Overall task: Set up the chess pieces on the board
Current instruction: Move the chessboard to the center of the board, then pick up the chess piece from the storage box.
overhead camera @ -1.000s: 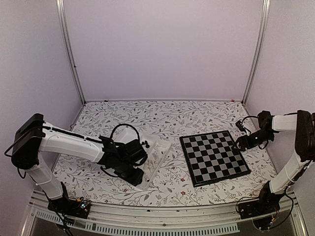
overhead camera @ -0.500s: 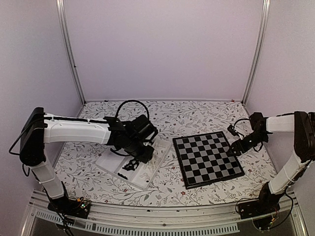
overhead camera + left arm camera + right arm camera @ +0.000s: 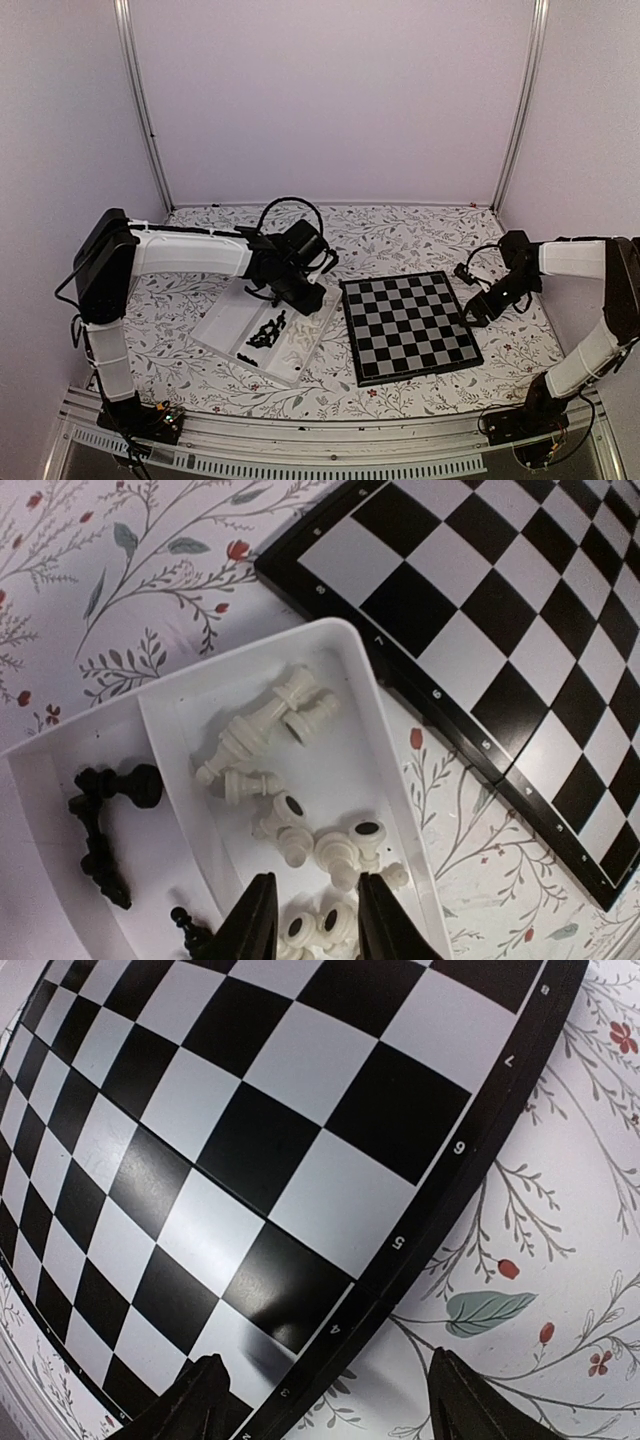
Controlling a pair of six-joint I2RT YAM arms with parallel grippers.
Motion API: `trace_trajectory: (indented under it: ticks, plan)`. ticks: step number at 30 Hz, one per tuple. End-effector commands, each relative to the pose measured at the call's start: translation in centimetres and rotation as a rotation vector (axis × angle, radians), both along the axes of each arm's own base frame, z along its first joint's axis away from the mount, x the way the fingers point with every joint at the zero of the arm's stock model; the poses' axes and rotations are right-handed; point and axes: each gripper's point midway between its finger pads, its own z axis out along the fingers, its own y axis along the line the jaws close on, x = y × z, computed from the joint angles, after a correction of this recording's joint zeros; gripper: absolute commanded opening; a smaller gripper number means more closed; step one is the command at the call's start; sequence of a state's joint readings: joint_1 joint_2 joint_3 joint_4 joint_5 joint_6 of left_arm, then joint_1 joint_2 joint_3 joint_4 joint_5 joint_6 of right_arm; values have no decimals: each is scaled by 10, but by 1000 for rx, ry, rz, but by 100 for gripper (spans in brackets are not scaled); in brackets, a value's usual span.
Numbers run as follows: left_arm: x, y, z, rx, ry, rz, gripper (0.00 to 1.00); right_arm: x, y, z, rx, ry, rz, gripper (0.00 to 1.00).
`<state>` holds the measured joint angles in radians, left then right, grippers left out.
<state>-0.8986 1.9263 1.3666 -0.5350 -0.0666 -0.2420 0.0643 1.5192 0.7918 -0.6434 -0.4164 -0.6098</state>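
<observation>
The board (image 3: 410, 326) lies right of centre, its squares bare; it also shows in the left wrist view (image 3: 500, 610) and the right wrist view (image 3: 230, 1130). A clear tray (image 3: 222, 328) beside its left edge holds the chess pieces: black ones (image 3: 264, 331) (image 3: 105, 820) in one compartment, white ones (image 3: 300, 770) in the other. My left gripper (image 3: 310, 298) (image 3: 318, 925) is open just above the white pieces at the tray's end nearest the board. My right gripper (image 3: 473, 309) (image 3: 335, 1405) is open and empty, straddling the board's right border.
The table has a flowered cloth (image 3: 390, 235). Metal frame posts (image 3: 140, 110) and white walls stand at the back corners and sides. The tray's rim (image 3: 375, 690) lies close to the board's corner.
The board has slid left toward the tray with my right gripper at its right edge. My left arm has swung from the tray's near end to its far right end; the tray has hardly shifted.
</observation>
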Motion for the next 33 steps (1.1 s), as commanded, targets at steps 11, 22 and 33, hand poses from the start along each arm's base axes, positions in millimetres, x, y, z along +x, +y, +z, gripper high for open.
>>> trace_trajectory:
  ticks: [11,22,33]
  plan:
    - [4,-6,-15,24,29,-64,34,29,3,22,42,-135,-80,71]
    - [1,-9,-26,38,61,-74,24,28,4,19,52,-127,-83,71]
    - [-5,-12,-23,20,94,-89,16,29,4,19,54,-129,-84,71]
